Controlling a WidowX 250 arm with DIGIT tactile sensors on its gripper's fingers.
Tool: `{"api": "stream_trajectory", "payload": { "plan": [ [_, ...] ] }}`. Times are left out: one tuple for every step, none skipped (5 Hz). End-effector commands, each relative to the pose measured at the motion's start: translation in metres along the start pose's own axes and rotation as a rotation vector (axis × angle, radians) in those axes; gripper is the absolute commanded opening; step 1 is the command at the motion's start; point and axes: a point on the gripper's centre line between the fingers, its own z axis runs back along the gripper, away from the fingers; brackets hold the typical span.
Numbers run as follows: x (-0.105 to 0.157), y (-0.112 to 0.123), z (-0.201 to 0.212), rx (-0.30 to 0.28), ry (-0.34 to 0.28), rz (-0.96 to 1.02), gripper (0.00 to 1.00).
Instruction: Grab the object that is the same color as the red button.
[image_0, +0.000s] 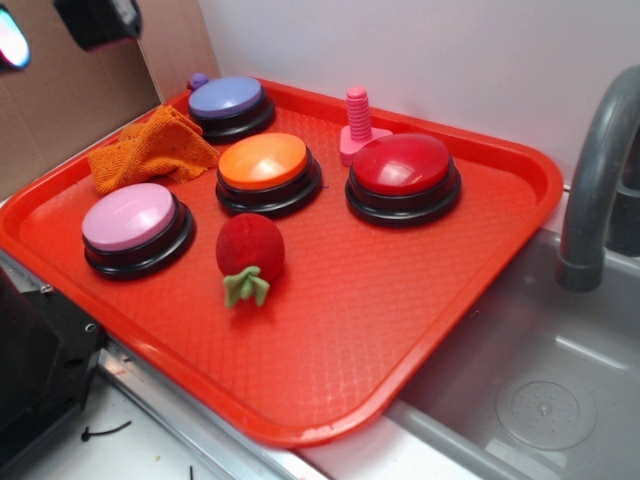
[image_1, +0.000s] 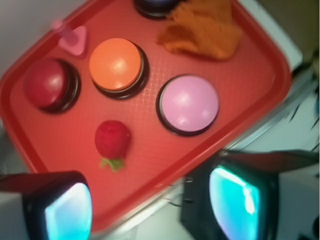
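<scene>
One small fuzzy red plush ball (image_0: 250, 247) with a green felt leaf tuft lies on the red tray (image_0: 400, 330), its pile matte against the glossy domes around it. It sits just in front of the orange button (image_0: 266, 172), between that button and the tray's near rim, touching neither. The tray also holds the red button (image_0: 403, 176) to the right of the orange button, a pink button (image_0: 136, 228) to its left front, a purple button (image_0: 231, 105) behind it, an orange knitted cloth (image_0: 152, 150) to its left, and a pink threaded peg (image_0: 358, 124) behind and right of it. The ball's long axis runs from the orange button toward the near rim, leaf tuft pointing at the rim. In the wrist view the gripper (image_1: 145, 207) hangs high above the tray's near edge, fingers spread wide and holding nothing.
</scene>
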Motion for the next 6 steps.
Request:
{"api": "stream_trajectory", "payload": {
  "plan": [
    [-0.004, -0.013, -0.052, -0.022, -0.01, 0.119, 1.0],
    [-0.012, -0.023, -0.082, -0.01, -0.022, 0.13, 1.0],
    [-0.012, -0.027, -0.106, -0.02, -0.05, 0.151, 1.0],
    [-0.007, -0.032, -0.128, -0.012, -0.036, 0.146, 1.0],
    [0.003, -0.042, -0.143, -0.025, -0.059, 0.128, 1.0],
    [0.011, -0.047, -0.158, -0.019, -0.038, 0.136, 1.0]
  ]
}}
